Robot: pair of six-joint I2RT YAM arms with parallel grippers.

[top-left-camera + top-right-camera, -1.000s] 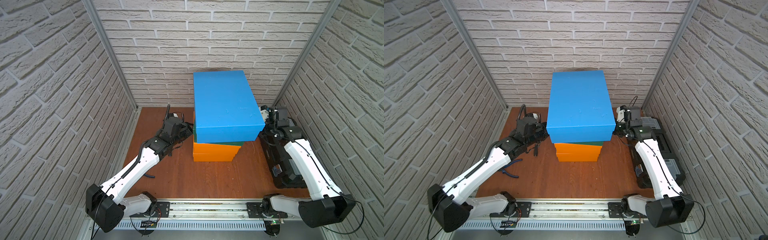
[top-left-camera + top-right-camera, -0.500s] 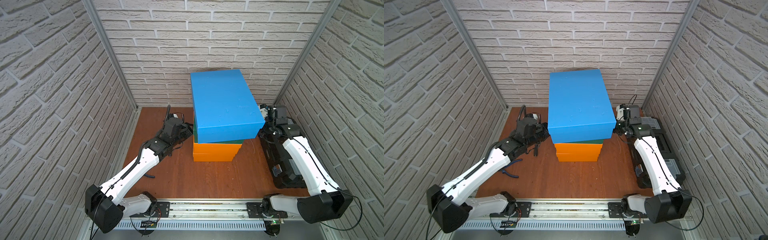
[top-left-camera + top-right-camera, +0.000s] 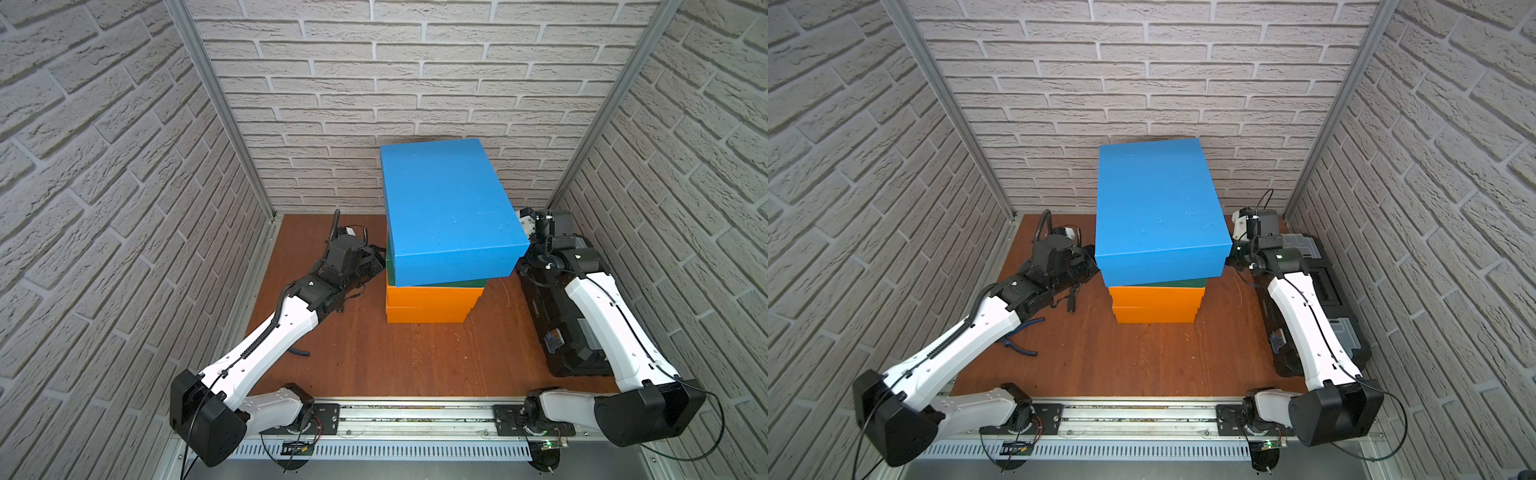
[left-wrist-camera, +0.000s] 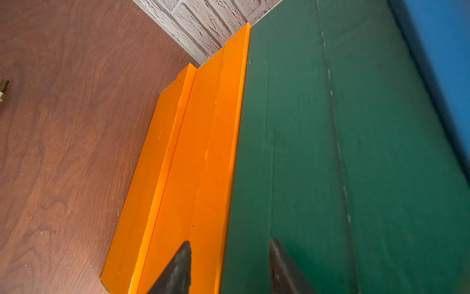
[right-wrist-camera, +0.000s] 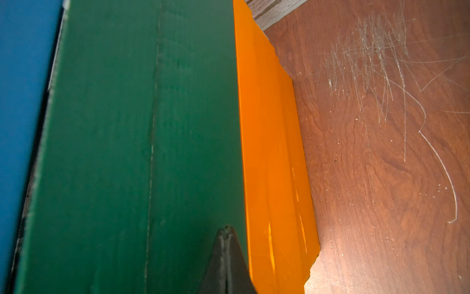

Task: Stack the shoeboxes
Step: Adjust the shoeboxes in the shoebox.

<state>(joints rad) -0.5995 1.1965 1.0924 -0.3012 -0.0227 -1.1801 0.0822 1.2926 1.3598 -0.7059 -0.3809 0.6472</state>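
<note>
Four shoeboxes stand stacked at the back middle of the table. The blue shoebox lies on top, skewed, overhanging the dark green shoebox. Below are two orange shoeboxes, upper and lower. My left gripper is open against the stack's left side, one fingertip on orange, one on green, nothing between them. On the stack's right side my right gripper is shut, its tip at the green box's side, partly hidden under the blue box in both top views.
A black toolbox lies along the right wall under my right arm. Blue-handled pliers lie on the wooden table beside my left arm. Brick walls close in three sides; a metal rail runs along the front.
The blue shoebox has shifted slightly left on the stack. My right gripper has moved in with it. My left jaws have opened a touch.
</note>
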